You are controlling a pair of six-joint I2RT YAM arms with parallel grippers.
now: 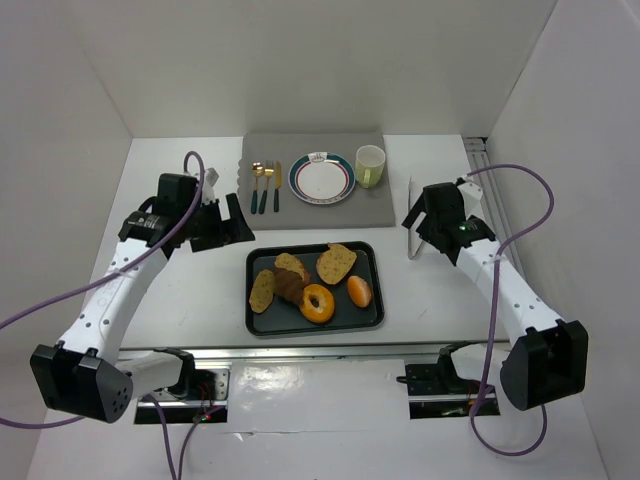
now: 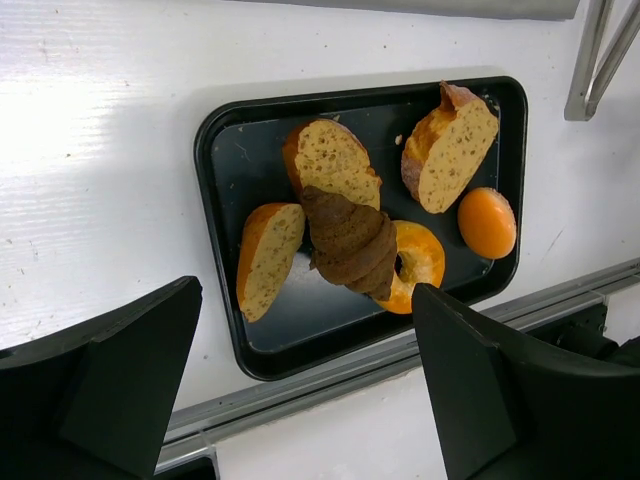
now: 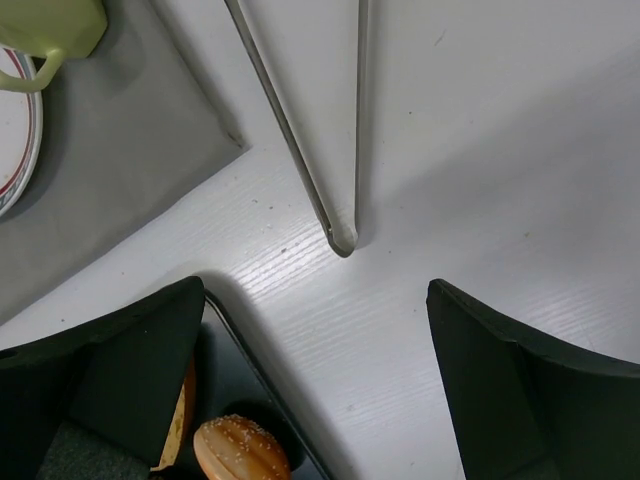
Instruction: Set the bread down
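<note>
A black tray (image 1: 345, 314) holds several breads: three cut slices (image 1: 337, 262), a dark croissant (image 1: 291, 286), an orange bagel (image 1: 318, 303) and a round bun (image 1: 359, 291). A white plate (image 1: 322, 178) with a coloured rim lies empty on a grey mat (image 1: 375, 208). My left gripper (image 1: 225, 222) is open and empty, above the table left of the tray's far corner. In the left wrist view, my left gripper (image 2: 310, 390) hangs beside the tray, with the croissant (image 2: 350, 240) ahead. My right gripper (image 1: 418, 225) is open and empty, over metal tongs (image 1: 411, 210) right of the tray.
A yellow-green cup (image 1: 370, 166) and gold-and-dark cutlery (image 1: 265, 185) lie on the mat beside the plate. In the right wrist view the tongs (image 3: 300, 130) lie just ahead of my gripper (image 3: 315, 370), with the bun (image 3: 240, 450) and tray corner (image 3: 235, 365) at lower left.
</note>
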